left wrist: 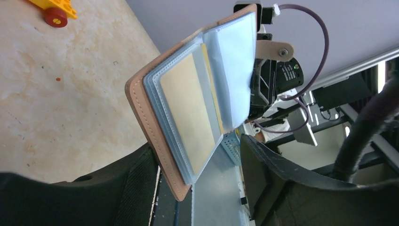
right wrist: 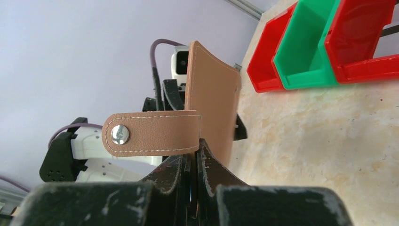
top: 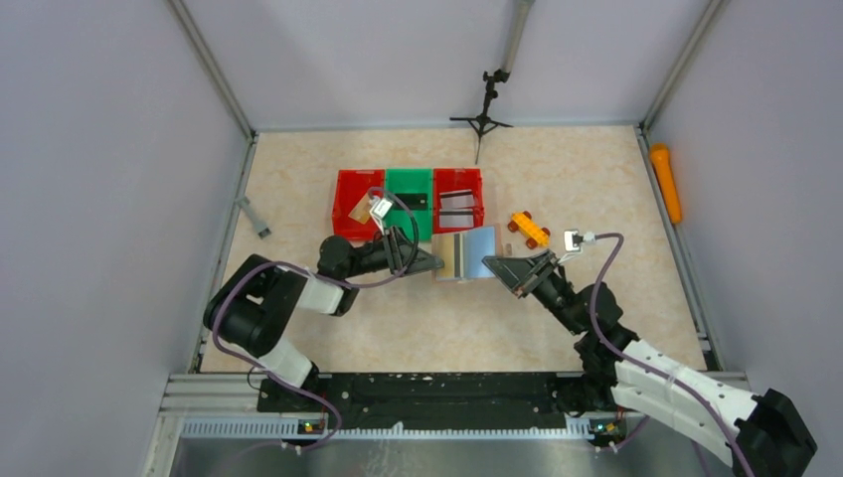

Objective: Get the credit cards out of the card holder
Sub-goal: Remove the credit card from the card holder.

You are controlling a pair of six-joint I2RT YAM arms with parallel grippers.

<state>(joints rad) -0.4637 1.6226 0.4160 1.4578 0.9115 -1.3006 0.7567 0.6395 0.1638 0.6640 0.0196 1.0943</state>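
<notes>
one card holder in right jaws; three bins.

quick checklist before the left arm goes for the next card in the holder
1. right gripper shut on card holder: ok.
2. Holder open, sleeves facing the left wrist camera: ok.
3. left gripper open, holder edge between its fingers: ok.
4. tan-gold card sticking out enough to pinch: not ok, it sits inside its sleeve.
5. More cards behind it: cannot tell.
</notes>
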